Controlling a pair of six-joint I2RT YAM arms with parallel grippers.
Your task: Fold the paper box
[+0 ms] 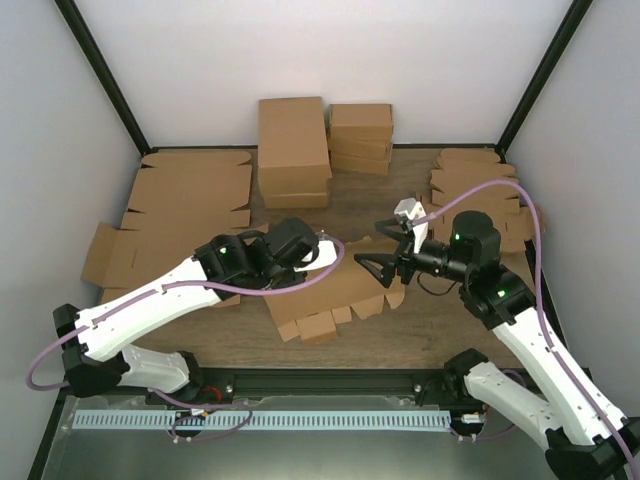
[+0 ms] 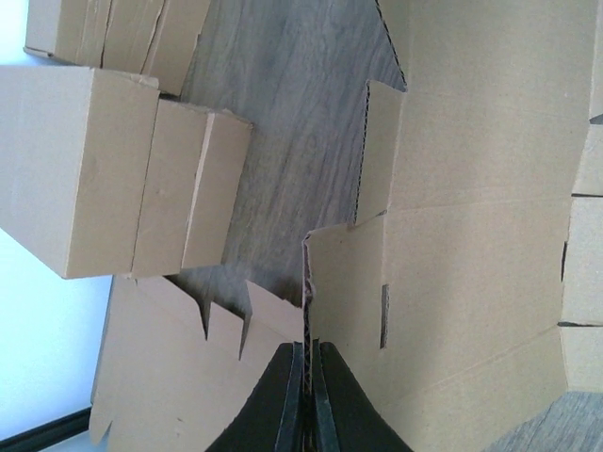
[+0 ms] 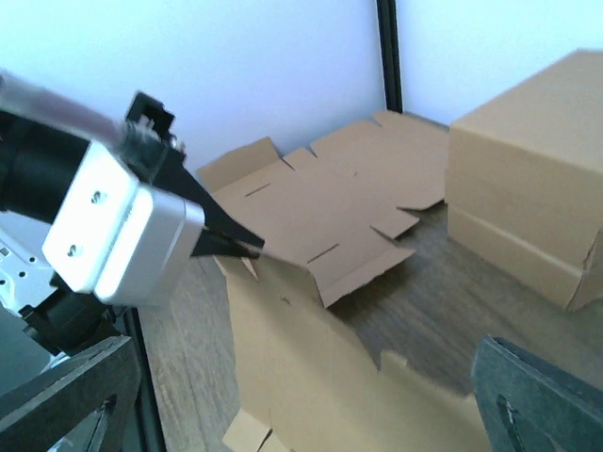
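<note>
The paper box (image 1: 335, 292) is a flat brown die-cut piece with side flaps, held up off the table between the arms. My left gripper (image 1: 320, 256) is shut on one edge of it. In the left wrist view the jaws (image 2: 306, 395) pinch the corrugated edge, which stands upright, and the rest of the box (image 2: 471, 245) spreads to the right. My right gripper (image 1: 378, 246) is open and empty, hovering over the box's far edge, toward its right end. In the right wrist view its fingers (image 3: 532, 400) are spread wide over the box (image 3: 311, 367), facing the left gripper (image 3: 231, 243).
Folded brown boxes (image 1: 293, 150) and a second stack (image 1: 360, 138) stand at the back centre. Large flat cardboard sheets (image 1: 185, 205) lie at the left. A stack of flat die-cut pieces (image 1: 480, 190) lies at the back right. Walls enclose the table.
</note>
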